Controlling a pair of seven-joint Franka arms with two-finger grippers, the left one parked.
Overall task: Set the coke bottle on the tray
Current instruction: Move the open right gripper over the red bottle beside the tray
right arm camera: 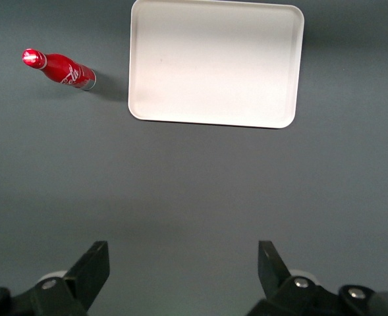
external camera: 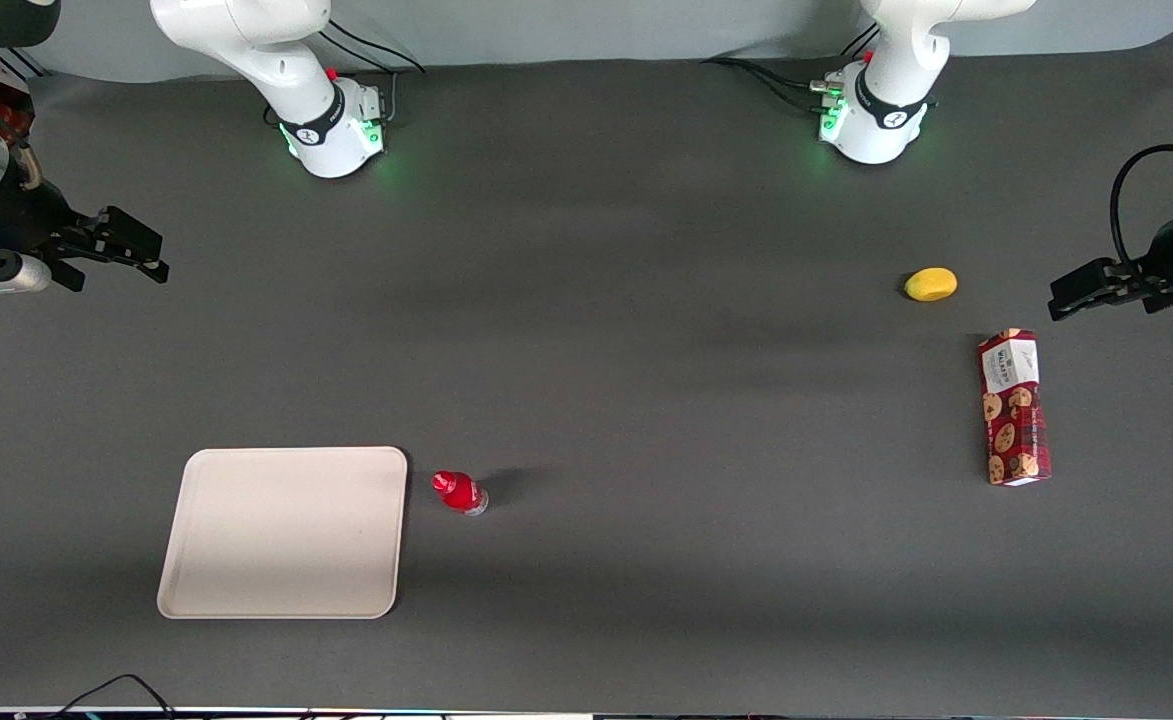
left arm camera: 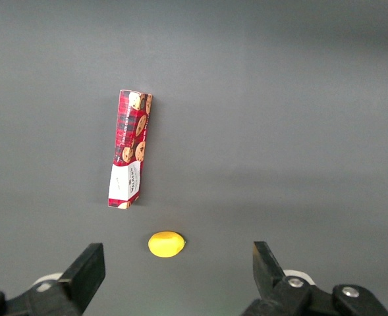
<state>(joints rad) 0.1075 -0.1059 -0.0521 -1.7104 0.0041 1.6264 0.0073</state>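
The coke bottle (external camera: pixel 460 492) (right arm camera: pixel 60 69), small and glossy red with a red cap, stands upright on the dark table beside the tray. The cream-beige tray (external camera: pixel 286 532) (right arm camera: pixel 216 62) lies flat with nothing on it. My gripper (external camera: pixel 136 255) (right arm camera: pixel 184 263) hangs high at the working arm's end of the table, farther from the front camera than the tray and well apart from the bottle. Its fingers are spread wide and hold nothing.
A long red cookie box (external camera: pixel 1014 407) (left arm camera: pixel 130 149) and a small yellow fruit-like object (external camera: pixel 931 284) (left arm camera: pixel 165 243) lie toward the parked arm's end of the table. Cables (external camera: pixel 106 690) run along the table's front edge.
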